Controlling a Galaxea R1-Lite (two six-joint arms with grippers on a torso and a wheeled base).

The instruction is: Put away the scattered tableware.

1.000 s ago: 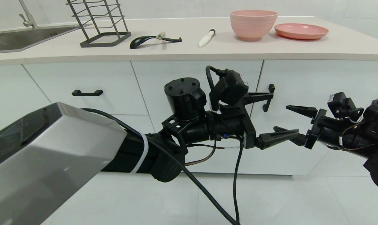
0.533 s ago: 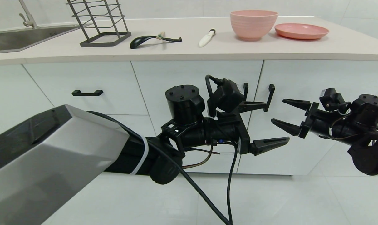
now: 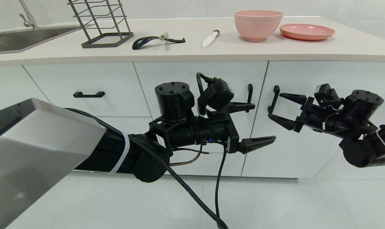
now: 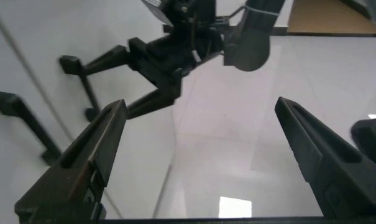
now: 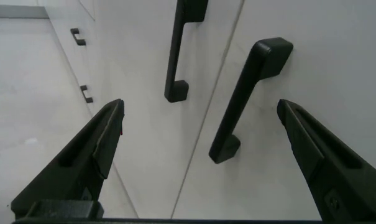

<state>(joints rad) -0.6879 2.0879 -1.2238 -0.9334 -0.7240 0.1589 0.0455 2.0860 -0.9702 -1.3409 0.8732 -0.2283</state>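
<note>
Straddling door handle point(image 5: 248, 99), right jaws wide.

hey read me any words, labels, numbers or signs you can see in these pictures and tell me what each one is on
No text can be read in any view.
A small dark mark on the rim of the sink: too small to read.
The pink bowl, the pink plate and the cabinet door: plain, no print.
</note>
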